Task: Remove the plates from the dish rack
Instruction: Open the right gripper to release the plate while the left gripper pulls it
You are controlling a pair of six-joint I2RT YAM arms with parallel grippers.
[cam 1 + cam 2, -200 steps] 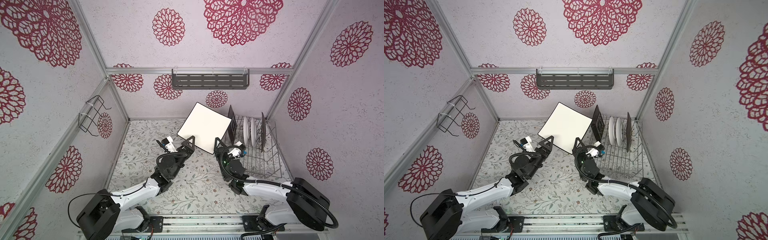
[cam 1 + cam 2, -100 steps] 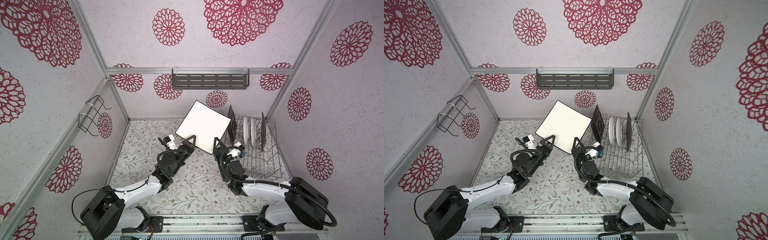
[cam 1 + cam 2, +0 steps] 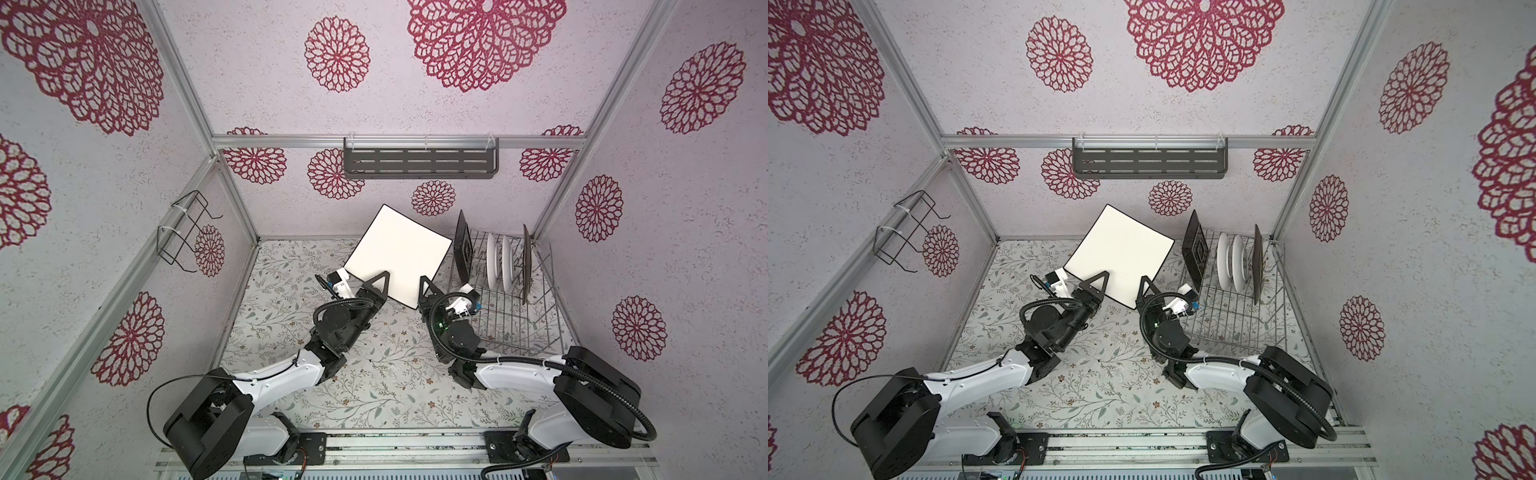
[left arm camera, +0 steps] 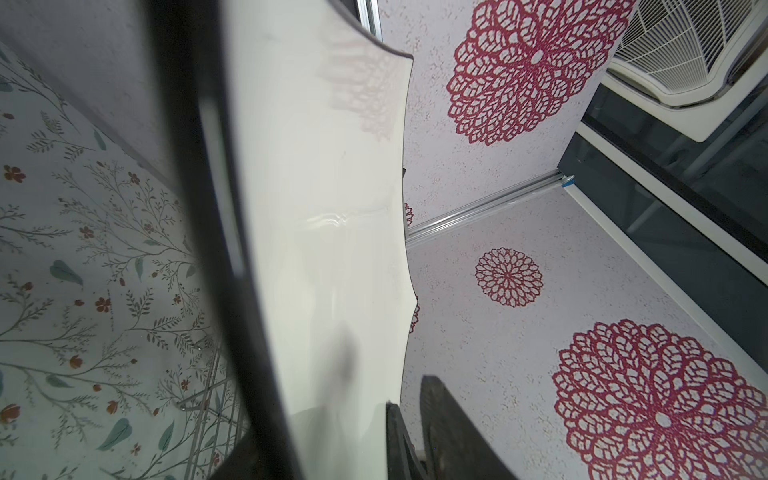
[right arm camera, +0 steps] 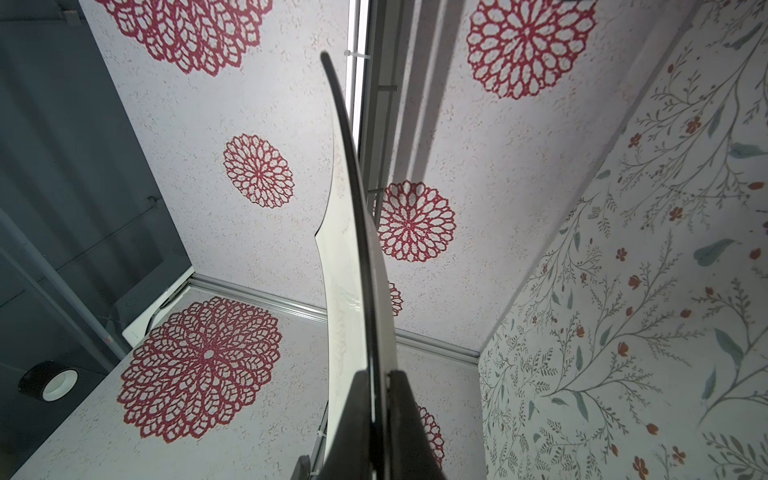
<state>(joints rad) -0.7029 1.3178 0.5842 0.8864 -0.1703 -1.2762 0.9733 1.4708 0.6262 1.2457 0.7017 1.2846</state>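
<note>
Progress: 1 plate out, w/ white sq plate (image 3: 395, 257) aloft just off the dish rack (image 3: 519, 328) at its 9 o'clock, my right gripper (image 3: 424, 284) pinching its rim, my left gripper (image 3: 380, 281) astride the rim, can't tell if biting; 4 plates (image 3: 492, 266) racked, none set down.

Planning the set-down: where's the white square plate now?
In both top views the white square plate is held up centre-scene, left of the dish rack, the right gripper clamping its near edge.
</note>
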